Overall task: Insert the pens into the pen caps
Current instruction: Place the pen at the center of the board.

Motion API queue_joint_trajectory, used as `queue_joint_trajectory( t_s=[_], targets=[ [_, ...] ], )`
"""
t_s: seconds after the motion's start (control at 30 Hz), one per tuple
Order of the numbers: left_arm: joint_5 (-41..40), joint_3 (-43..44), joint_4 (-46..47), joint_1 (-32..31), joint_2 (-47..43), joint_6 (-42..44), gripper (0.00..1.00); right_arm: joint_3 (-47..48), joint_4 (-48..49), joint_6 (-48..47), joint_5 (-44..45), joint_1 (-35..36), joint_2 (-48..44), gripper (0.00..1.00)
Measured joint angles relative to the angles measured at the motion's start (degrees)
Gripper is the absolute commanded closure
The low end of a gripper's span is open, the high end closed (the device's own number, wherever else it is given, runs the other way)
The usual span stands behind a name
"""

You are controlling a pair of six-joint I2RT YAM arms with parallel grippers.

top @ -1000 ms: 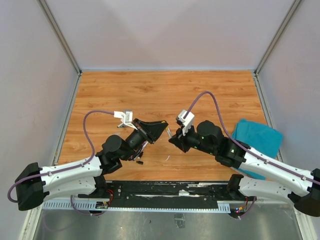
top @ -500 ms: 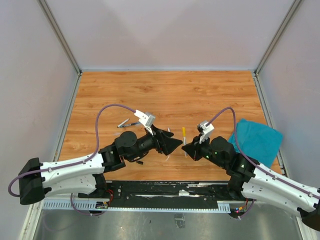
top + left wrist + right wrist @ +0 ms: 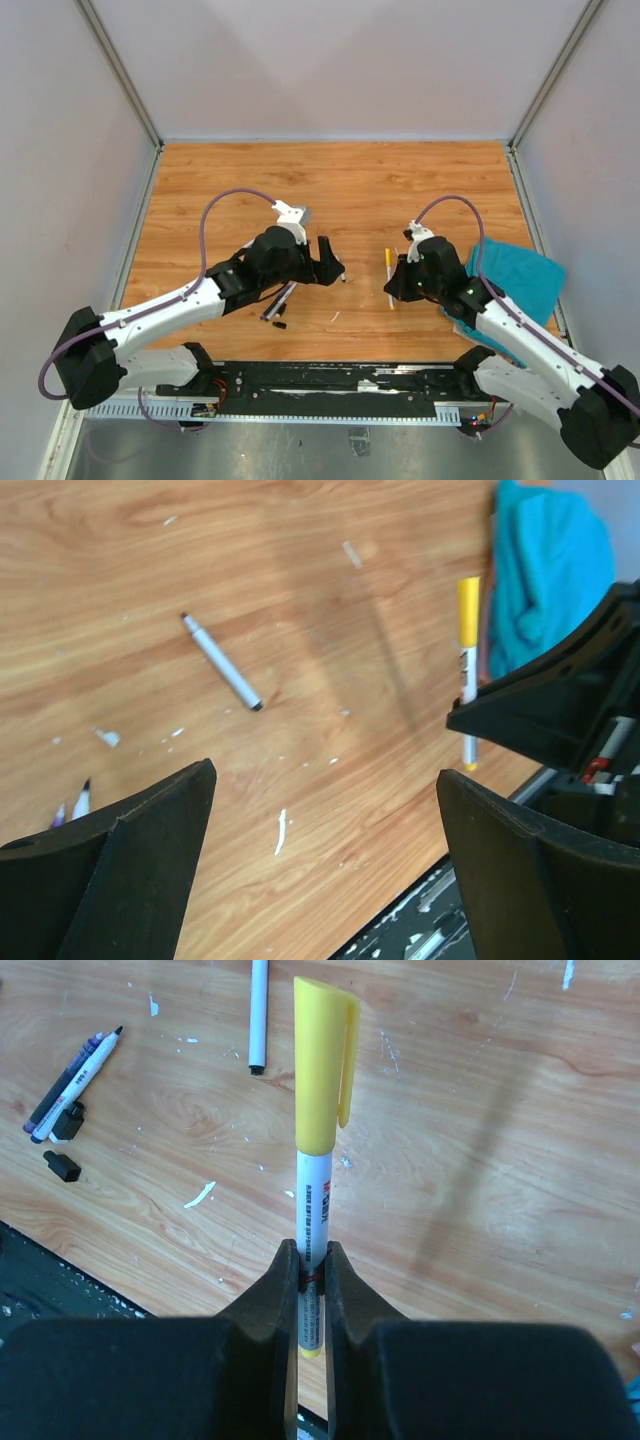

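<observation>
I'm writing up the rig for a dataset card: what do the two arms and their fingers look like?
The left arm and right arm have white shells with black joints and bases. A purple cable loops to each wrist, beside a small white block. The fingers are matte black, broad wedges.

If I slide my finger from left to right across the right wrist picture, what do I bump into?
two pens lying together → white scrap → white pen → yellow-capped pen

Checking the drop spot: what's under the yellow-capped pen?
Only bare wooden table shows under the pen; the right pincer hides whatever lies below its lower end.
</observation>
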Motion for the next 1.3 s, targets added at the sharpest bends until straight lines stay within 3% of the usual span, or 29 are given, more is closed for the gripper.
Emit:
queue_joint_trajectory(
  t_s=[0.17,0.6,0.93,1.3],
  targets=[
    [-3.7,4.8,-9.2,0.1,3.4,-1.0,0.0,4.9,-0.9,0.0,-2.5,-2.5,9.1,0.95],
    [-10.2,7.8,-21.6,0.2,4.3,-4.7,0.0,20.1,-7.6,-1.3,8.4,-4.6,32.1,0.93],
    [-10.8,6.1,-22.0,0.2,4.3,-8.2,0.0,24.1,-9.6,-2.1,8.6,-6.5,40.7,0.91],
    [-7.3,3.5,-19.2,0.2,4.9,-11.6,0.0,25.1,-10.2,-2.8,10.5,-6.5,42.9,0.88]
  ],
)
